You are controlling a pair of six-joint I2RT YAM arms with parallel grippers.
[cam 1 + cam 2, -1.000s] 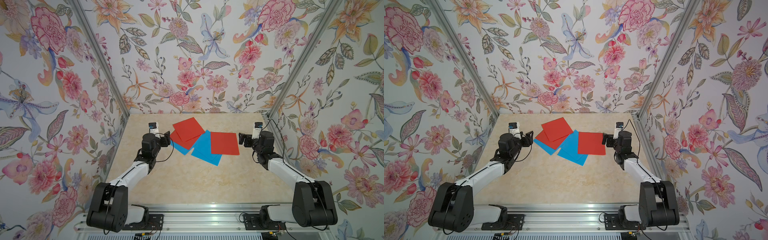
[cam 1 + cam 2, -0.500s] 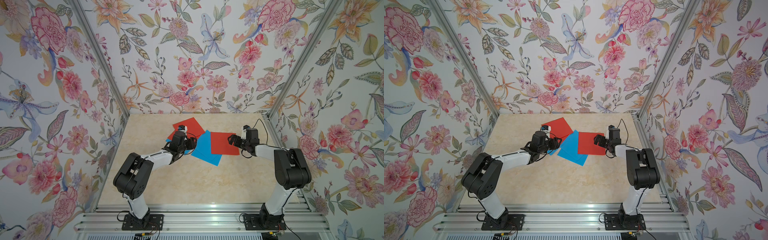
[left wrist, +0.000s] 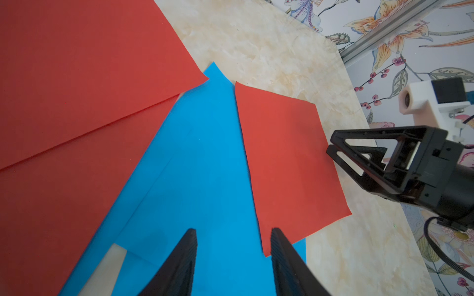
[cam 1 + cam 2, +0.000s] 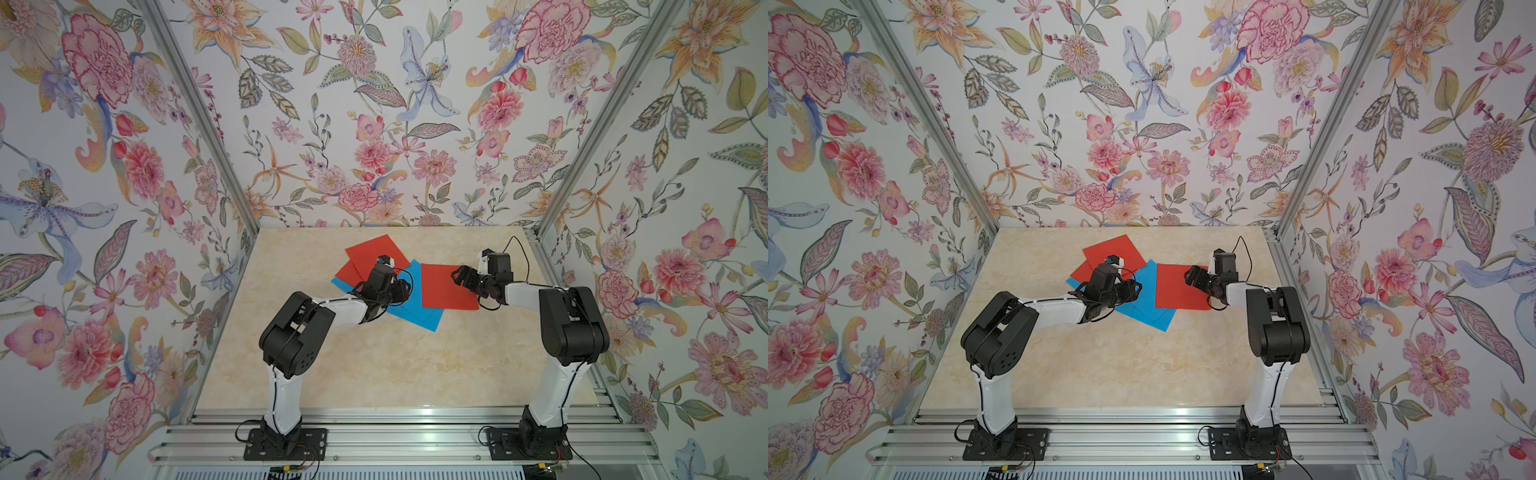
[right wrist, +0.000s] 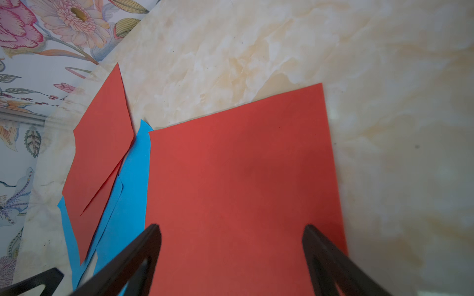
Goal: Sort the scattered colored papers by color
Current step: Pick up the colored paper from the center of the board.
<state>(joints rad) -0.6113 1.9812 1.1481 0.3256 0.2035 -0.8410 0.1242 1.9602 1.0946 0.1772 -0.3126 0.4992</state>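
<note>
Right claw [image 5: 230, 228]: released, jaws held apart over flat red-orange paper square [image 5: 243, 166] toward marbled beige desk [image 5: 256, 51] right edge; nearer arm.
Left claw [image 3: 233, 230]: released, with thin sky-blue paper sheet [image 3: 205, 166] lying directly ahead.

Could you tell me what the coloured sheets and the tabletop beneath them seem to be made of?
The flat red-orange square sheets and sky-blue sheets look like matte paper or thin card: no glare, crisp thin edges. The cream tabletop looks like marble-patterned laminate or stone, smooth with a faint sheen; I cannot tell which.
</note>
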